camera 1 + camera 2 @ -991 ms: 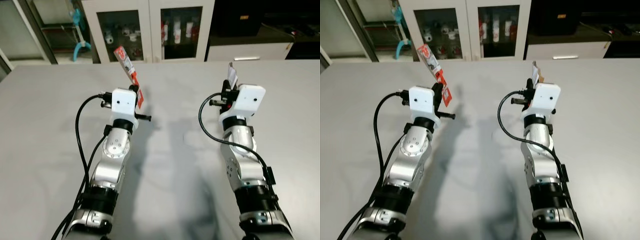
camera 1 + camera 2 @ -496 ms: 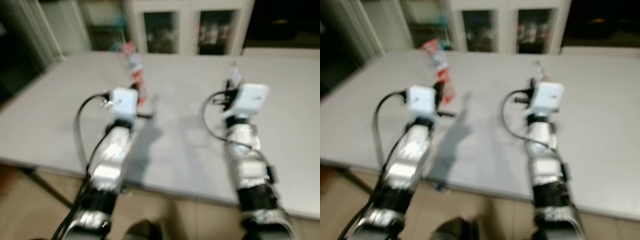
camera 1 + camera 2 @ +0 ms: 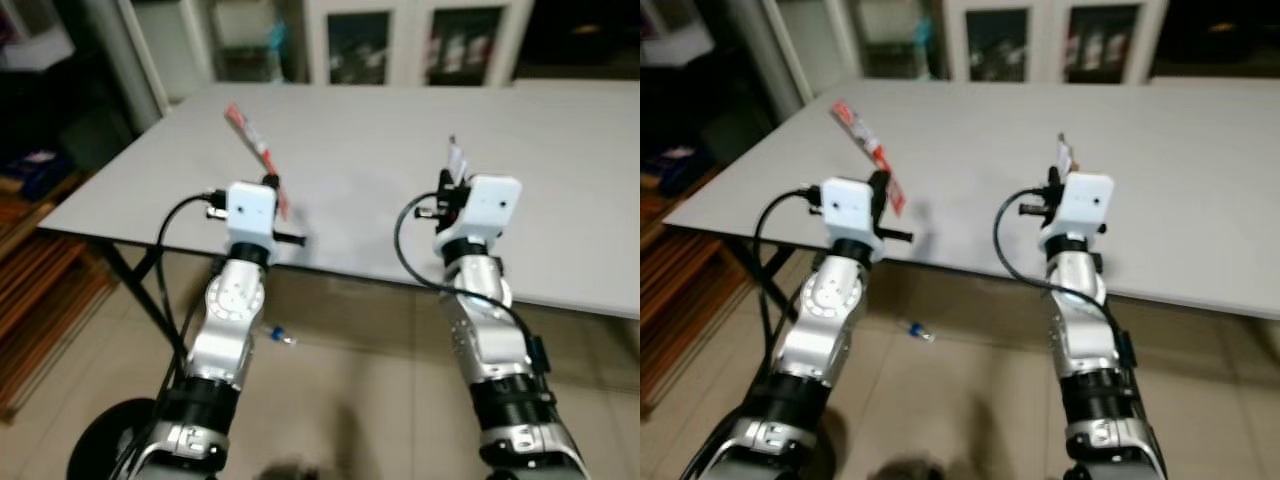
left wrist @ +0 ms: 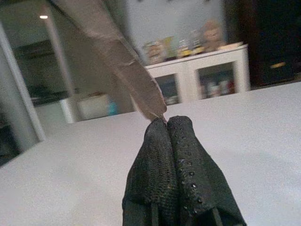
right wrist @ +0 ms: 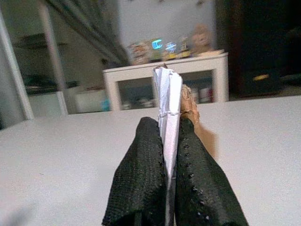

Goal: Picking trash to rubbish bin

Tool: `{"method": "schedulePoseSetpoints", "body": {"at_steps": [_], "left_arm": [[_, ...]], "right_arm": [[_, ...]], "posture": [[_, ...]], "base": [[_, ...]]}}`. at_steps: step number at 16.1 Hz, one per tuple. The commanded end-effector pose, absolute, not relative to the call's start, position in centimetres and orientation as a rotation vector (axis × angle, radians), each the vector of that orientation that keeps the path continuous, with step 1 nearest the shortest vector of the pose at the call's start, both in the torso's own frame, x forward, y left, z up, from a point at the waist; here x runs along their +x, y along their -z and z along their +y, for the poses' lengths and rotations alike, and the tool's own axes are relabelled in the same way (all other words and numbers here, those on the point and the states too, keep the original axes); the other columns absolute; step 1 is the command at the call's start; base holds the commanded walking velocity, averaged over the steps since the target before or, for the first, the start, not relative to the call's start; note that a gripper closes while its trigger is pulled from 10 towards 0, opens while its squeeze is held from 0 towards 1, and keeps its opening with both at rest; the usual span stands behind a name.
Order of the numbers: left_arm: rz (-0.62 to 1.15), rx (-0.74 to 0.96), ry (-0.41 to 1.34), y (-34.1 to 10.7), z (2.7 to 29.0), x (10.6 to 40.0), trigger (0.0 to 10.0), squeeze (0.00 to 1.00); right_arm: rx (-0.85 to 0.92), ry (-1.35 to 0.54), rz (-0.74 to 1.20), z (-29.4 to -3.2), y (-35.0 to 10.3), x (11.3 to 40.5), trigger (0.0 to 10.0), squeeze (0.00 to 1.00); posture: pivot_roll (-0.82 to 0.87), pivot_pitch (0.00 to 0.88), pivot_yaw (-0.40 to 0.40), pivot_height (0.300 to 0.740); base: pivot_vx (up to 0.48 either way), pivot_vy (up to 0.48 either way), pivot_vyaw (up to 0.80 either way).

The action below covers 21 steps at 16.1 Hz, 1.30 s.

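Table edge (image 3: 330, 268); both pincers loaded

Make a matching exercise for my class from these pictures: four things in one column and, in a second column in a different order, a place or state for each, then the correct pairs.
Column one:
1. red wrapper
2. white folded paper
3. small bottle
4. glass-door cabinet

Column two:
A. lying on the floor under the table edge
B. pinched in the left gripper
C. standing beyond the far side of the table
D. pinched in the right gripper

Pairs: 1-B, 2-D, 3-A, 4-C
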<state>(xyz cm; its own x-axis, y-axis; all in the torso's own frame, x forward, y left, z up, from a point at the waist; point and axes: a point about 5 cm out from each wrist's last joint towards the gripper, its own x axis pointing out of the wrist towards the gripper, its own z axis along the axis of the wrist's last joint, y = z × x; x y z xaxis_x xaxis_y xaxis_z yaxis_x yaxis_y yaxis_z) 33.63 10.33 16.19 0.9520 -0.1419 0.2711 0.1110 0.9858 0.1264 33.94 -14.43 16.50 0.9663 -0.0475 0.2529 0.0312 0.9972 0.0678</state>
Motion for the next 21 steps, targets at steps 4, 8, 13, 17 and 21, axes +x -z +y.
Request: {"method": "schedulePoseSetpoints", "body": {"at_steps": [4, 8, 13, 17, 21], "left_arm": [[-0.284, 0.119, 0.112, -16.31, 10.9, 33.69, 10.0, 0.0], [-0.284, 0.12, 0.113, -16.34, 10.86, 33.68, 10.0, 0.0], [-0.283, 0.122, 0.112, -16.38, 10.86, 33.69, 10.0, 0.0], [-0.279, 0.126, 0.11, -16.33, 10.91, 33.67, 10.0, 0.0], [-0.254, 0.152, 0.098, -15.96, 11.07, 33.77, 10.0, 0.0]], "right_arm": [[0.066, 0.028, -0.264, -14.12, -16.95, 34.04, 10.0, 0.0], [0.065, 0.024, -0.261, -14.09, -16.98, 34.05, 10.0, 0.0], [0.046, 0.013, -0.242, -13.91, -16.79, 34.12, 10.0, 0.0], [0.037, 0.001, -0.231, -13.72, -16.66, 34.12, 10.0, 0.0], [0.012, -0.021, -0.218, -13.34, -16.45, 34.11, 10.0, 0.0]], "posture": [[0.01, 0.011, 0.085, 0.74], [0.01, 0.019, 0.084, 0.74], [0.02, 0.029, 0.081, 0.74], [0.02, 0.032, 0.08, 0.74], [0.02, 0.037, 0.08, 0.74]], "base": [[-0.298, 0.0, 0.0], [-0.299, 0.0, 0.0], [-0.299, 0.0, 0.0], [-0.3, 0.0, 0.0], [-0.21, 0.0, 0.0]]}}
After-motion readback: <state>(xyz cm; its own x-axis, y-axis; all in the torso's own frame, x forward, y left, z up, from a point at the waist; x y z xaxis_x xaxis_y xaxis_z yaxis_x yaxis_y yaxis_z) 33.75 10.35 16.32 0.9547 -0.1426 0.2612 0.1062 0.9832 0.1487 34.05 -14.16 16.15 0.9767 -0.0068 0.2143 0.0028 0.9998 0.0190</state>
